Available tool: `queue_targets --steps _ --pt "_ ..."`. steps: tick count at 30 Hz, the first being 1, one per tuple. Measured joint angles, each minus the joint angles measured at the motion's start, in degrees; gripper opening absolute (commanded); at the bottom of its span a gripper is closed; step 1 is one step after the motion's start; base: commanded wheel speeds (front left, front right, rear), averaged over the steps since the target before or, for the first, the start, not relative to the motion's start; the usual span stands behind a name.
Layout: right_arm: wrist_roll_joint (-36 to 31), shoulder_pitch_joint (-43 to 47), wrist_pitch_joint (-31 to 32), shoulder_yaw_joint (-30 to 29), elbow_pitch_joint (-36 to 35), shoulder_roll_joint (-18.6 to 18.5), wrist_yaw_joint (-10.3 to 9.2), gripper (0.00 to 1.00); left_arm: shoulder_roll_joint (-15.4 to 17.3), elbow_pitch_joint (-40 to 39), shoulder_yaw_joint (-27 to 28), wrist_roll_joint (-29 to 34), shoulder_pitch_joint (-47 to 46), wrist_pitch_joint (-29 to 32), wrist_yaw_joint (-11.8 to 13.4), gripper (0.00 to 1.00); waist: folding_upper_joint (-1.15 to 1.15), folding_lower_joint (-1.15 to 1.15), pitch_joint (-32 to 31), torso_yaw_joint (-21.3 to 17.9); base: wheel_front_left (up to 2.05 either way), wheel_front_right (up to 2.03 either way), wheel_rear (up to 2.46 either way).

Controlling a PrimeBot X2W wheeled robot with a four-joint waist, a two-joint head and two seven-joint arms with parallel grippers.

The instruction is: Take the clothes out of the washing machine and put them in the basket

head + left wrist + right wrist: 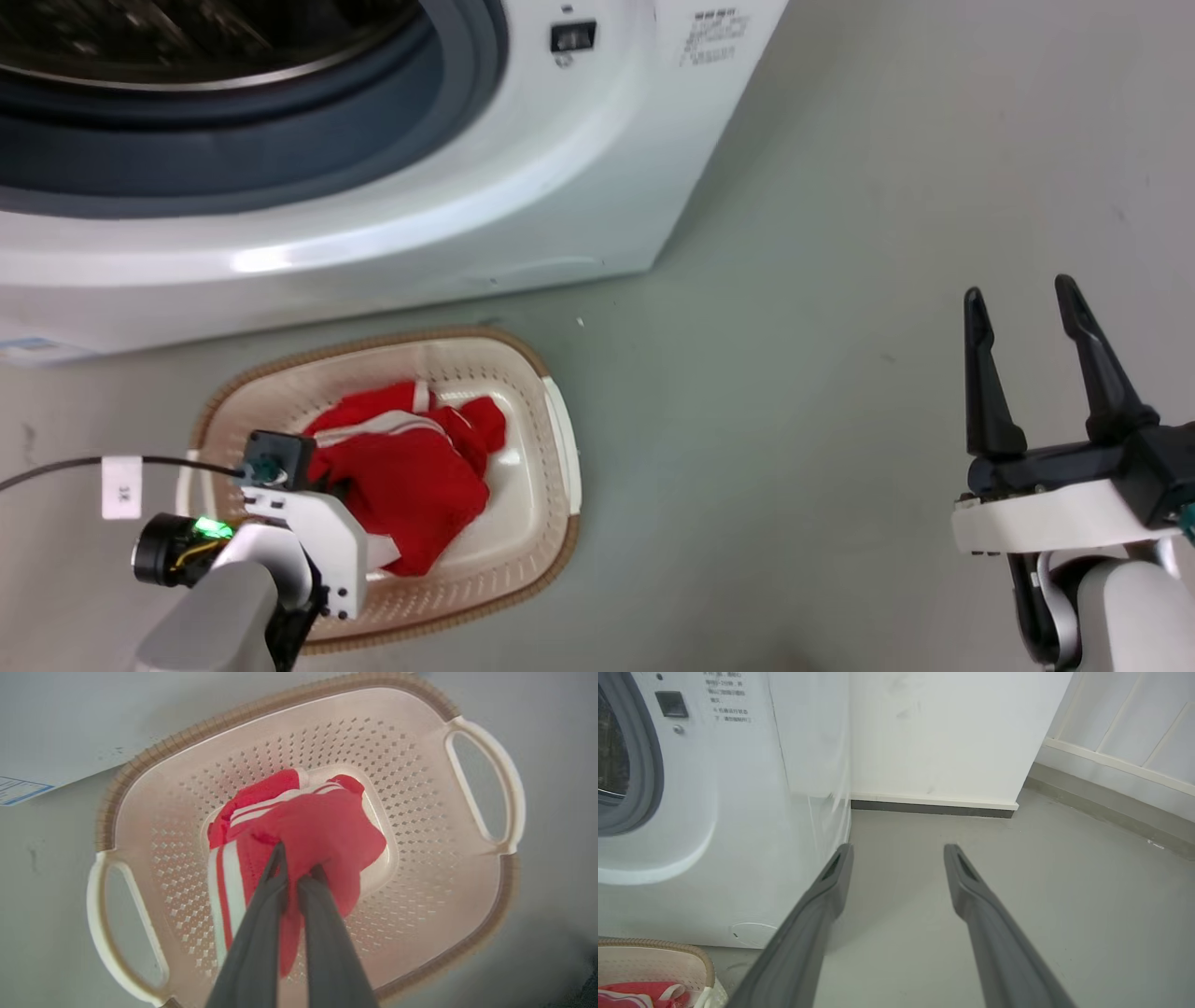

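Head view: the clothes lay in the basket before the washing machine; your right hand stood wide. Left wrist view: your left hand pinched the clothes, low over the basket. Right wrist view: fingers spread above the floor.

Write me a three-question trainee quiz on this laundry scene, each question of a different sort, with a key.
1. True or false: the right claw is open and holds nothing.
2. Where are the red clothes? A: in the washing machine drum. B: in the basket. C: on the floor.
3. What is the left claw shut on?
Key: 1 true. 2 B. 3 the red clothes.
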Motion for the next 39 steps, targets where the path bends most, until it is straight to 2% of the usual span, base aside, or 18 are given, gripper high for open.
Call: queue_targets --steps 8,16,17,18,24,31,37,38,39 --pt "0.5 -1.3 0.0 -0.6 -1.1 0.0 0.0 1.0 -1.7 12.1 0.8 -0.4 -6.8 -2.5 -1.0 0.0 0.0 0.0 6.7 -1.5 0.0 0.0 0.0" --pt "0.7 -2.1 0.0 -0.5 -1.3 0.0 0.0 1.0 -2.9 18.7 0.9 -0.9 -9.3 -5.0 -2.3 0.0 0.0 0.0 9.0 -1.9 0.0 0.0 0.0" --pt "0.7 -2.2 0.0 -0.4 -1.2 0.0 0.0 1.0 -3.2 19.1 0.9 -0.9 -9.5 -5.2 -2.5 0.4 0.0 0.0 9.0 -1.8 0.0 0.0 0.0" --pt "0.7 -2.2 0.0 -0.4 -1.2 0.0 0.0 1.0 -3.4 19.4 0.9 -1.0 -9.5 -5.6 -2.5 1.0 0.0 0.0 8.8 -1.8 0.0 0.0 0.0" --pt "0.6 -2.2 0.0 -0.4 -0.2 0.0 0.0 1.0 -4.4 20.7 1.2 -1.7 -9.1 -7.5 -2.7 1.0 0.0 0.0 6.8 -1.3 0.0 0.0 0.0" --pt "-0.1 -1.2 0.0 -0.5 1.5 0.0 0.0 1.0 -5.3 19.4 2.0 -2.2 -6.6 -9.1 -3.2 1.0 0.0 -0.01 0.6 -0.5 0.0 0.0 0.0" --pt "-1.3 1.0 0.0 -1.6 3.0 0.0 0.0 1.0 -4.8 8.8 5.1 -0.4 -3.0 -9.2 -3.6 1.0 0.0 -0.02 -6.5 0.9 0.0 0.0 0.0" --pt "-2.0 1.7 0.0 -2.0 3.4 0.0 0.0 1.0 -4.0 4.9 6.5 1.1 -1.2 -9.2 -3.4 1.0 0.0 -0.01 -8.9 1.5 0.0 0.0 0.0" --pt "-2.0 1.7 0.0 -2.0 3.4 0.0 0.0 1.0 -4.0 4.9 6.5 1.1 -1.2 -9.2 -3.4 1.0 0.0 -0.01 -8.9 1.5 0.0 0.0 0.0"
